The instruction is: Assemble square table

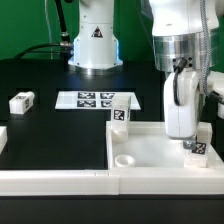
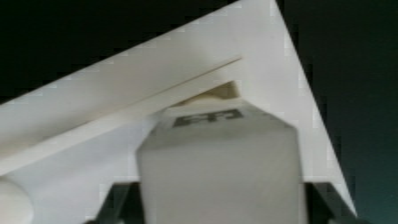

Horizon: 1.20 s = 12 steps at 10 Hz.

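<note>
The square table's white tabletop (image 1: 160, 152) lies at the front right, with a round socket (image 1: 125, 158) showing in its near corner. One tagged leg (image 1: 118, 113) stands upright at the tabletop's far corner on the exterior view's left. My gripper (image 1: 190, 142) hangs over the tabletop's right side, shut on another white leg (image 1: 197, 150) held upright, its lower end down at the tray. In the wrist view that leg (image 2: 222, 160) fills the space between my dark fingers (image 2: 121, 200), with the tabletop's rim (image 2: 178, 70) beyond it. A third leg (image 1: 22, 100) lies on the black table at the left.
The marker board (image 1: 88, 99) lies flat behind the tabletop. The robot's white base (image 1: 95, 40) stands at the back. A long white border rail (image 1: 60, 182) runs along the front edge, and another white piece (image 1: 3, 135) sits at the far left.
</note>
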Motion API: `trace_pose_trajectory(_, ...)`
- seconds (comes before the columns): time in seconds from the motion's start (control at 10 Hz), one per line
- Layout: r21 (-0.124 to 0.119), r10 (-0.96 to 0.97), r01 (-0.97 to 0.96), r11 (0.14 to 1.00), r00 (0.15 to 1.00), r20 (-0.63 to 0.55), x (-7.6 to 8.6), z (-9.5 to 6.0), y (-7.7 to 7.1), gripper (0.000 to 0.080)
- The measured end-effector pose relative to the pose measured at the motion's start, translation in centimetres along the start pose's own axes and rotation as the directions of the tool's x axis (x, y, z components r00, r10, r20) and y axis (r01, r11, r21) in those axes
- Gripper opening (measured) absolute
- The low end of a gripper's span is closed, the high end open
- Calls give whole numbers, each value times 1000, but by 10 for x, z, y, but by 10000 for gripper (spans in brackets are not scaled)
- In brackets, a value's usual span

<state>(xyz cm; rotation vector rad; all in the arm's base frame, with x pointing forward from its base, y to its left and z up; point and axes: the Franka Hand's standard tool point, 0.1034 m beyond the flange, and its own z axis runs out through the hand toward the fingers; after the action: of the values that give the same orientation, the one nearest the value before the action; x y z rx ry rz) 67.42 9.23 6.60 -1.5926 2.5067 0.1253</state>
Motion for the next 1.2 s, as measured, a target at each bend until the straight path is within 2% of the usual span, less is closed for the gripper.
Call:
trace_pose_trajectory(0.2,1,-3,3,1000,1000,-6,2,1,0,295)
trace_pose_trajectory(0.4,4,-24,24,1000,1000,-7,2,1,0,568)
trace_pose_trajectory(0.5,8,-88,88,996,996,-11,11,-3,1,568)
trace_pose_trajectory(0.6,18,-130,130,991,991,-11,25,-12,1,632)
trace_pose_trajectory(0.7,24,-156,157,987,988,-11,42,-22,1,647)
trace_pose_trajectory(0.8,25,-172,172,985,985,-15,50,-27,-1,647)
trace_pose_trajectory(1.2,23,-175,176,984,984,-17,50,-26,0,649)
